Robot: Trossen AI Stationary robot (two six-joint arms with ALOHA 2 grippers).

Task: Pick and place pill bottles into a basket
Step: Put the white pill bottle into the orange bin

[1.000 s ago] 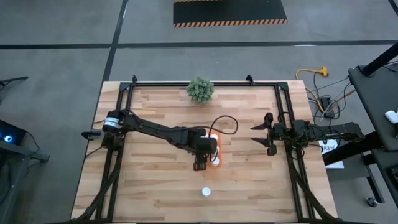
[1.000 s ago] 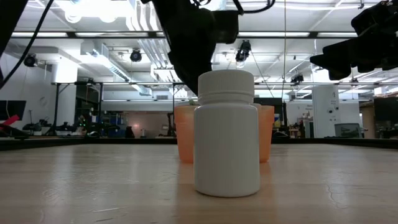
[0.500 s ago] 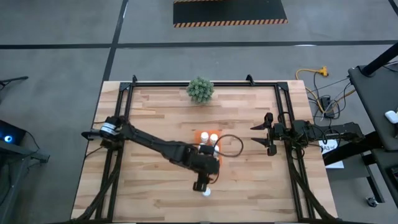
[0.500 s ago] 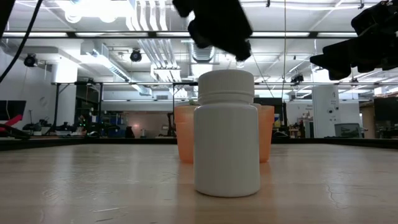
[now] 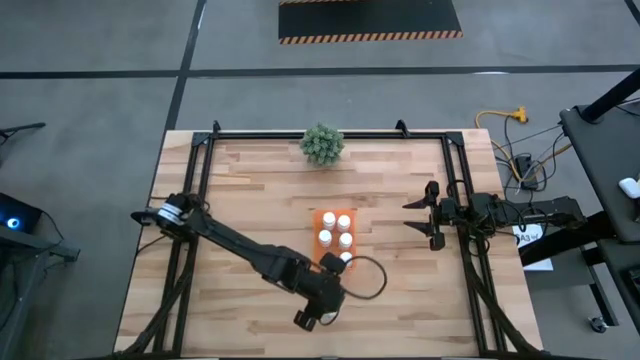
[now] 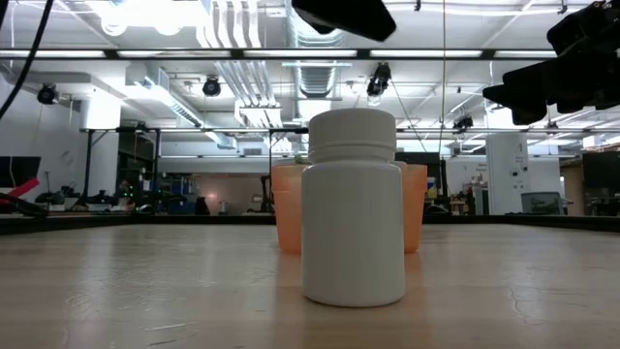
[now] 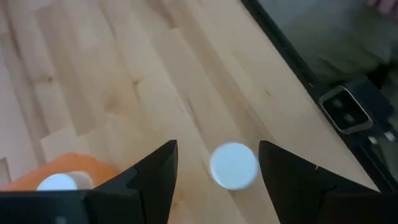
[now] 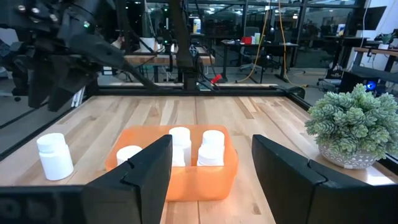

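Hovering spread-fingered, left gripper (image 7: 217, 177) straddled the last bottle (image 7: 233, 165) at basket's (image 5: 316, 217) 6 o'clock; next: descend, pinch. Right gripper (image 8: 208, 177) idle, spread, 3 o'clock.

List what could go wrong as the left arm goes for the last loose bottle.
1. The left gripper hangs open over the lone pill bottle, which sits nearer one finger; closing off-centre could tip it.
2. That bottle stands close to the table's front edge, so a knock might roll it off.
3. The basket already holds five bottles; dropping the sixth could jostle them.
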